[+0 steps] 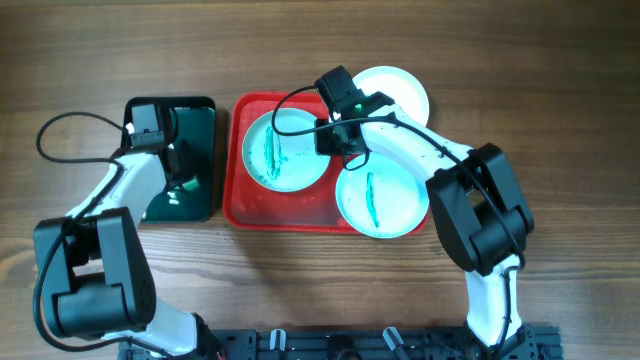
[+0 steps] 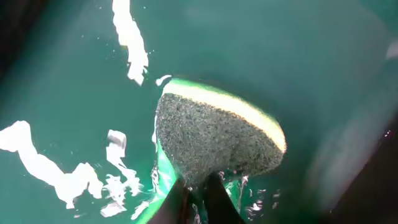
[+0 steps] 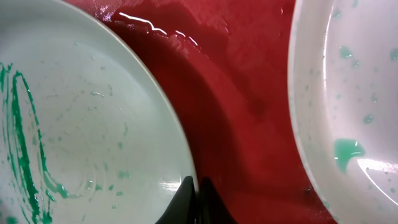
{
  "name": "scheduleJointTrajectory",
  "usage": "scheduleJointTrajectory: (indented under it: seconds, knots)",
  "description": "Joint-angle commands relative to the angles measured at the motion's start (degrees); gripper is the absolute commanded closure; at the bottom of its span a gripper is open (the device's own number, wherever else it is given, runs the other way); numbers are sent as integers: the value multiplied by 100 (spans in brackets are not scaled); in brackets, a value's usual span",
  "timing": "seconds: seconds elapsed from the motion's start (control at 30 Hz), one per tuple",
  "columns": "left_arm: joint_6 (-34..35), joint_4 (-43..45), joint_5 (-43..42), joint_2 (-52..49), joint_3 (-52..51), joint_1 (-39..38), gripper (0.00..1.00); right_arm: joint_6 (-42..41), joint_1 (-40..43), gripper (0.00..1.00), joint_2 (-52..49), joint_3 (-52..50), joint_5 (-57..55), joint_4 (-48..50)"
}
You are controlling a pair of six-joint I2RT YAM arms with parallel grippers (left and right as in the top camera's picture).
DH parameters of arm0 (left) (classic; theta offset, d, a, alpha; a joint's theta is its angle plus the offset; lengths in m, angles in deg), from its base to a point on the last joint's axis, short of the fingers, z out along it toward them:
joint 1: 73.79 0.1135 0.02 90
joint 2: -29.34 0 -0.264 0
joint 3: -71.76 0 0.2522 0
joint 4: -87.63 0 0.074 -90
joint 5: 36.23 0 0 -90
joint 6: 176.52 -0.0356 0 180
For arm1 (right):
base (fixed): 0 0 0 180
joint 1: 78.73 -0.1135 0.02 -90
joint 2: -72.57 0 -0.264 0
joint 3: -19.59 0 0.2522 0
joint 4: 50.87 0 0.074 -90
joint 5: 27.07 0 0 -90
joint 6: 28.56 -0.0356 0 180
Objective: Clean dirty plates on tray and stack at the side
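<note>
Our left tool (image 2: 199, 202) has its two fingers drawn together on the near tip of a wedge-shaped sponge with a grey scouring face and a yellow-green backing (image 2: 211, 140); we judge that it pinches the sponge and does not merely touch it. The sponge lies on the wet floor of the small dark green rectangular tray (image 1: 197, 118), at the left of the wooden desk (image 1: 560, 100).

From that tool the work lies to the right. The large red plastic tray with the raised rim (image 1: 280, 208) sits just beside the green one. On its left half rests a round white plate with a pale teal rim (image 1: 292, 165), and the green streak on it runs near to far. The sponge must cross the gap between the trays to reach it, and the left arm is the one carrying the sponge.

Our right tool (image 3: 198, 199) is closed, with its tips at that plate's right edge. We cannot tell whether it presses the rim or only meets it, and it carries nothing.

A second streaked plate (image 1: 385, 205) overlaps the tray's near right corner. A third white plate (image 1: 405, 90) lies at the far right, partly hidden behind the right arm
</note>
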Motion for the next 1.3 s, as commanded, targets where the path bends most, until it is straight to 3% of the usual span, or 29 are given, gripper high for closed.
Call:
scheduleJointTrajectory:
  seconds: [0.0, 0.17, 0.27, 0.33, 0.6, 0.77, 0.97, 1.0, 1.07, 1.1, 1.27]
  knots:
    - [-9, -203, -72, -133, 37, 17, 96, -7, -44, 96, -129, 79, -120, 31]
    - [-203, -1486, -83, 588, 1071, 15, 96, -22, -44, 96, -144, 79, -76, 72]
    - [-1119, -1790, -1137, 1303, 1392, -33, 96, 72, -37, 96, -144, 79, 114, 72]
    - [-1189, -1788, -1543, 1408, 1392, -238, 96, 332, -35, 96, -144, 79, 435, 74]
    - [-1097, -1073, -1574, -31, 1379, -1386, 96, 599, 136, 96, -160, 79, 879, -42]
    - [-369, -341, -1338, -979, 1379, -1757, 96, 621, 133, 96, -160, 79, 874, -37]
    - [487, -164, -1012, -1451, 1379, -1827, 96, 623, 127, 96, -160, 79, 879, -68]
    - [190, -79, -1467, -1451, 1381, -1880, 96, 619, 127, 95, -160, 79, 879, -70]
    - [-1108, -87, -3353, -1451, 1381, -2052, 96, 621, 129, 96, -162, 79, 879, -63]
    - [-1349, -203, -3679, -1449, 1381, -2085, 96, 621, 129, 96, -160, 79, 876, -66]
    - [-1679, -1008, -3814, -1445, 1381, -2004, 96, 619, 129, 96, -160, 79, 879, -68]
